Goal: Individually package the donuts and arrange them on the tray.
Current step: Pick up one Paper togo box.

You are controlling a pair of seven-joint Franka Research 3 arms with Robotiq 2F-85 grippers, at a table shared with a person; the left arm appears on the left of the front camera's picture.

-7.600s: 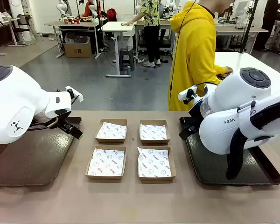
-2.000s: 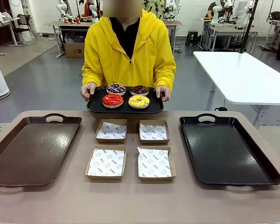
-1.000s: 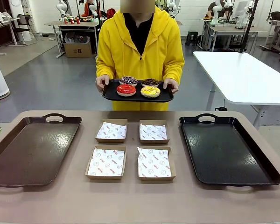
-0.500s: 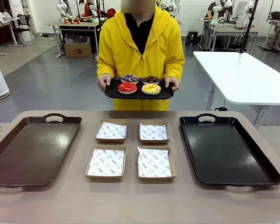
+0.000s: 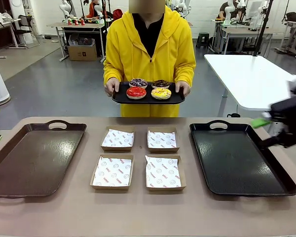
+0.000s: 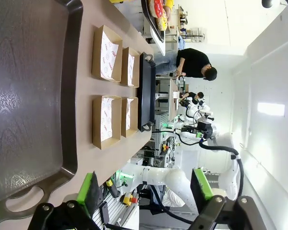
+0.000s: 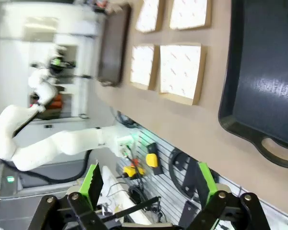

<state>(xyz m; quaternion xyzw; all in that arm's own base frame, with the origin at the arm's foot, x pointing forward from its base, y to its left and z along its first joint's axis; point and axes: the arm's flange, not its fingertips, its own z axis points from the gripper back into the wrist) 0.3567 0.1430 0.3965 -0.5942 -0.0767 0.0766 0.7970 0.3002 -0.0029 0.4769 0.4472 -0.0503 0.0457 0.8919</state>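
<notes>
- Cardboard boxes (image 5: 118,138), four of them lined with printed white paper, sit in a two-by-two block at the middle of the surface (image 5: 148,212). All four are empty.
- To the robot's left of the block lies a brown tray (image 5: 34,158), and to its right a black tray (image 5: 237,158). Both are bare.
- None of the donuts (image 5: 136,92) is on the surface. The red, yellow, chocolate and purple ones ride on a small dark serving tray (image 5: 148,100).
- A person in a yellow hoodie holds that serving tray in both hands (image 5: 111,87) beyond the far edge, well apart from the boxes.
- On the left tool (image 6: 145,189) the green-padded fingers stand wide apart with nothing between them. It looks along the surface from past the brown tray's handle end.
- On the right tool (image 7: 149,184) the fingers are likewise spread and empty. The front view places it at the right edge, near the black tray's far outer corner.
- Judged from this, the step in hand is delivery: the donuts are being brought and no packaging has begun.
- The next move probably needs the serving tray set down or held within reach.
- After that, one tool has to close gently on a single donut, since the glaze looks easy to mar, and lower it into its own box.
- Which large tray takes the filled boxes cannot be told.
</notes>
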